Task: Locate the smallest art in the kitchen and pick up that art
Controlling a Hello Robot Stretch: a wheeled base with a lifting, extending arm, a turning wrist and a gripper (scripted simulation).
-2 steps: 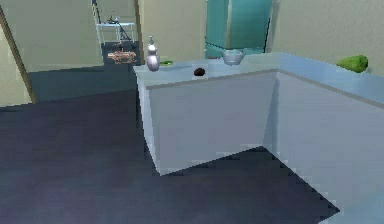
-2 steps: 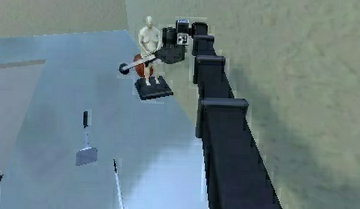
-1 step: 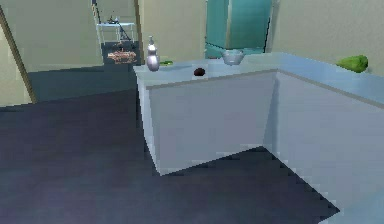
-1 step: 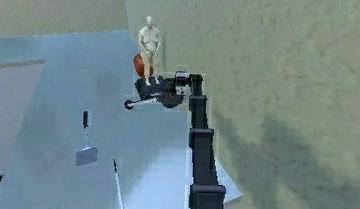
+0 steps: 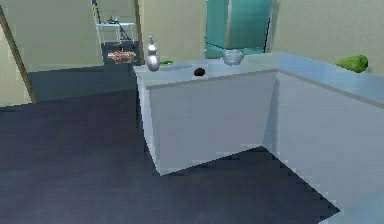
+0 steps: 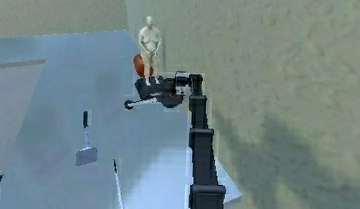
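**Arm out over the counter, right by the little statue**

Starting with the arm side view: seeing a small pale statue point(image 6: 148, 39) of a standing figure, upright on the pale blue counter point(image 6: 48, 98), close to the wall point(image 6: 289, 86). Also spotting a reddish round thing point(image 6: 136, 65) tucked just behind it; touching or not, can't say.

Got the dark arm point(image 6: 199, 158) up the lower middle, with the gripper point(image 6: 133, 103) at its far end, right at the foot of the statue. Can't tell if touching it, beside it or just in front. Can't tell how the fingers stand either, or whether holding anything, with the statue right behind them.

Nearer on the same counter: a spatula point(image 6: 85, 147) lying flat, plus a thin long utensil point(image 6: 117, 187) near it, both well apart from the statue.

Over in the forward view: seeing an L-shaped worktop point(image 5: 210, 120) on a dark floor point(image 5: 70, 170). Along the top: a silver bottle point(image 5: 152, 56), a small dark lump point(image 5: 199, 71), a glass bowl point(image 5: 233, 57), and a green thing point(image 5: 352, 63) far over at the right. Through the doorway at the back, a wire shelf point(image 5: 120, 40).
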